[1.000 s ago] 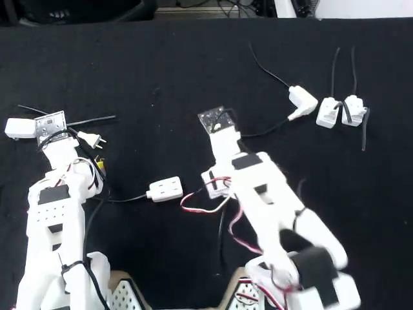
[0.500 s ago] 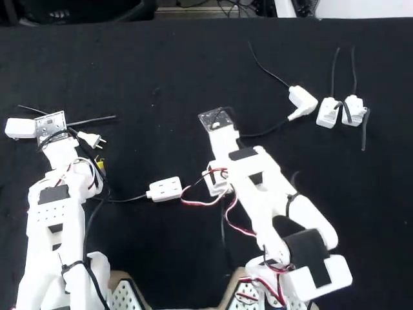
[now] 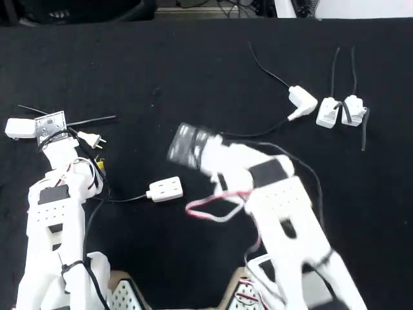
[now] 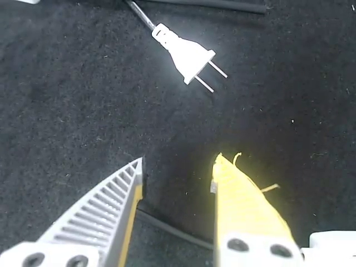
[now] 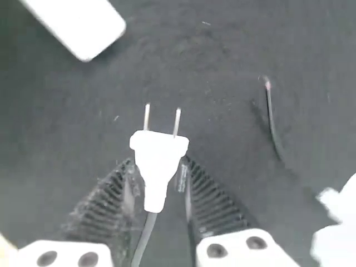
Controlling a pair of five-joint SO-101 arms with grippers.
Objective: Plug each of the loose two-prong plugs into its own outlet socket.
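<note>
Overhead onto table [image 3: 161, 64], close behind left tool [image 4: 178, 159], close behind right tool [image 5: 157, 162]

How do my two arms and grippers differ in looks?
Both arms are white. The left arm carries black cables; the left gripper has one grey ribbed finger and one yellow. The right arm trails red wires; the right gripper has two dark ribbed fingers.

even, bright overhead light falls on the matte black counter [image 3: 129, 58], which soaks it up, and shadows sink into the cloth. the white arm shells look almost bleached. in the high view the right arm [image 3: 277, 194] is smeared, most toward 10 o'clock. the left wrist view shows the loose plug [image 4: 186, 53] crisp at 12 o'clock. the right wrist view is hazy throughout: the held plug [image 5: 158, 156] is soft-edged, and the socket block [image 5: 75, 25] glows at 11 o'clock.
</note>
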